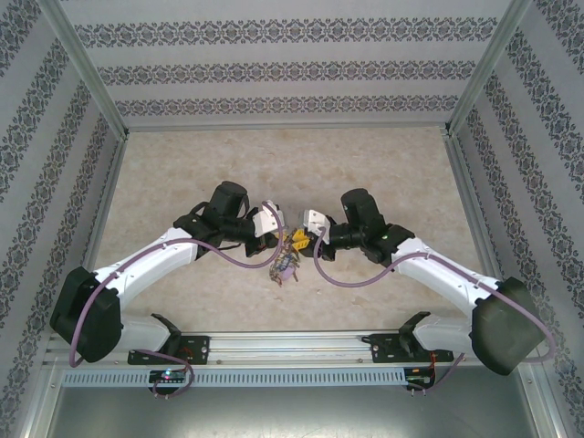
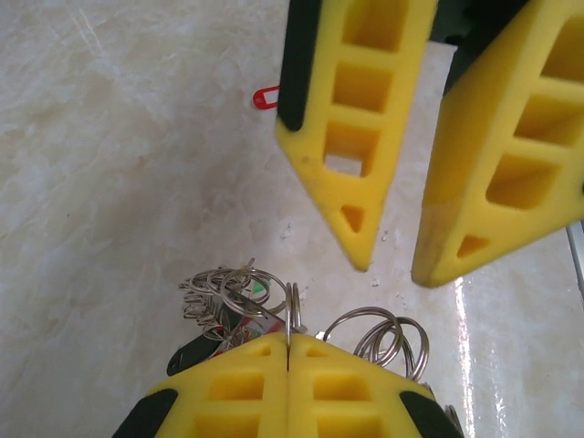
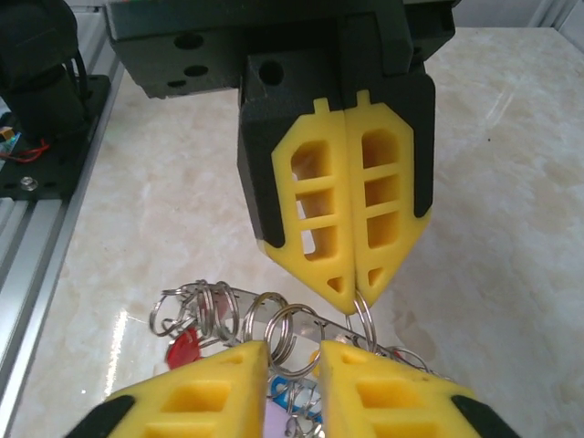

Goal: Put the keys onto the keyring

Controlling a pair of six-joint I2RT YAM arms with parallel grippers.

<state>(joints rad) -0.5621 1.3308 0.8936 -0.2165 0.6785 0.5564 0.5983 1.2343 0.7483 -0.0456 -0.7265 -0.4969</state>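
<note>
The keyring [image 1: 285, 262] hangs from my left gripper above mid-table as a tangle of small split rings and coloured tags, with its grey metal band [image 3: 239, 296] showing among them. My left gripper [image 2: 288, 336] is shut on one small split ring [image 2: 293, 308] standing up from the bundle, and from the right wrist it [image 3: 352, 306] shows pinching that ring. Facing it, my right gripper [image 3: 294, 351] is open, its fingers [image 2: 360, 246] apart just above the rings, and another split ring [image 3: 306, 333] shows in the gap. A small red tag [image 2: 265, 96] lies alone on the table beyond. I cannot pick out the keys' metal.
Both arms [image 1: 164, 255] meet over the bundle at the middle of the marble-patterned table [image 1: 182, 164]. Patterned walls [image 1: 292, 64] close in the back and both sides. An aluminium rail [image 1: 292, 347] with the arm bases runs along the near edge.
</note>
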